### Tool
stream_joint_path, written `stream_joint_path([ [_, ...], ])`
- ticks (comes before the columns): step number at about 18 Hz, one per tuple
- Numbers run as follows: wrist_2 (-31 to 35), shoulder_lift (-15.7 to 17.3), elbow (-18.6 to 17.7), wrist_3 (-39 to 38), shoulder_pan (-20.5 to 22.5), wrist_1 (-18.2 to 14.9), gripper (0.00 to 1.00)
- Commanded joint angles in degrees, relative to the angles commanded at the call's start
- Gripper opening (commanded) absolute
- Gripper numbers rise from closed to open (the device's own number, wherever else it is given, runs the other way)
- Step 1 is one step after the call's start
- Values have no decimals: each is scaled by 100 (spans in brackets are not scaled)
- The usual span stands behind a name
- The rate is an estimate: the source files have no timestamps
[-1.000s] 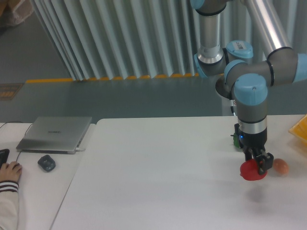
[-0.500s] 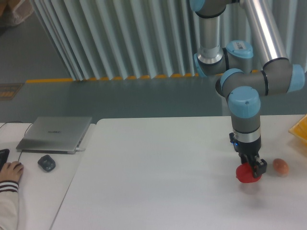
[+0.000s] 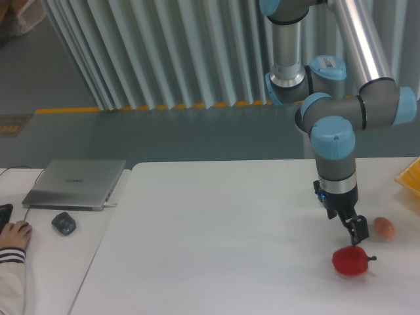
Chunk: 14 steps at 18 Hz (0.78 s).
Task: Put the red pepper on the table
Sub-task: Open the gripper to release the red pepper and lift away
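The red pepper (image 3: pixel 350 260) lies on its side on the white table (image 3: pixel 216 243), at the front right, with its dark stem pointing right. My gripper (image 3: pixel 352 228) hangs just above and behind it, fingers pointing down. It holds nothing. The fingers look apart, and there is a small gap between them and the pepper.
An orange-brown egg-shaped thing (image 3: pixel 384 228) lies on the table just right of the gripper. A yellow object (image 3: pixel 411 176) sits at the table's right edge. A smaller desk at the left holds a closed laptop (image 3: pixel 75 184) and a mouse (image 3: pixel 63 223); a person's hand (image 3: pixel 13 233) rests there.
The gripper moved down and left with the pepper, then let it go. The pepper now lies on the table, and the gripper hangs just above it.
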Motion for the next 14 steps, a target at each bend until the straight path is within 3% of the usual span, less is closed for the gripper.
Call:
stream_joint_path([
  [14,-105,149,18,53,149,-18,100],
])
